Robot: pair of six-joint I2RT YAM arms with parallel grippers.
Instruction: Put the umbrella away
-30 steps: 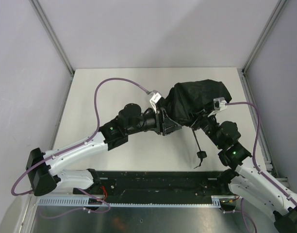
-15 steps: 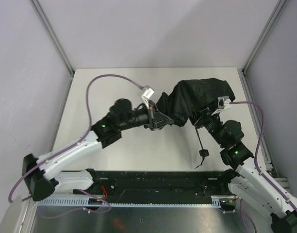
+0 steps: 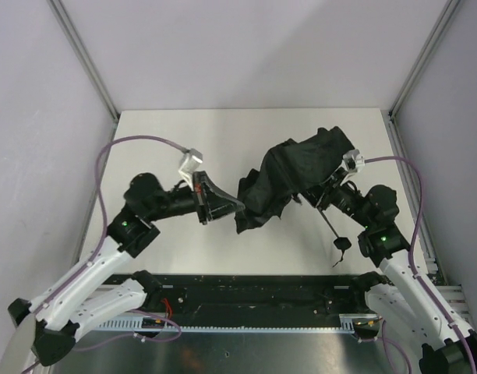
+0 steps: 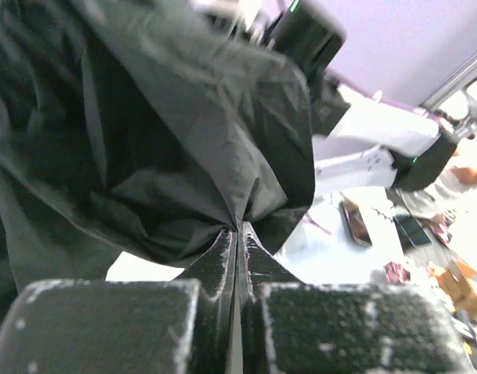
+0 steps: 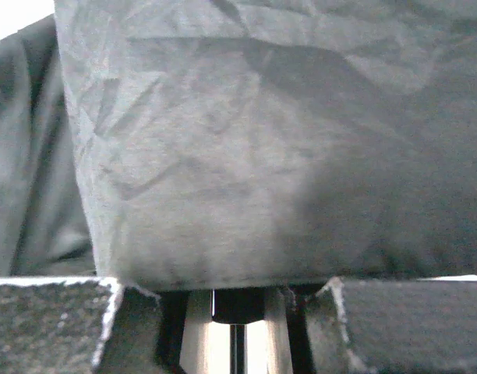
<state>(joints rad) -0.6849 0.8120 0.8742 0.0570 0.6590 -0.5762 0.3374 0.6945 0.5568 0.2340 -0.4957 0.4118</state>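
Because the umbrella [image 3: 301,167], centre-right over the bench [image 3: 176,140], is light, limp fabric, our left end effector [image 3: 227,206] pinches its hem while our right end effector [image 3: 323,196] clamps the stiffer shaft [image 3: 332,226], the surer hold.

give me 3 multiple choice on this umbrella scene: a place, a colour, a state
1. Where is the small black knob handle of the compact black fabric umbrella? A beside the right arm; B under the left arm; C far left corner.
2. Colour of the cable off the left wrist? A green; B orange; C purple.
3. The left gripper is: A wide open; B shut, pinching fabric; C out of view.
Answers: 1 A, it shows next to that arm; 2 C, plainly purple; 3 B, fingers meet on cloth.
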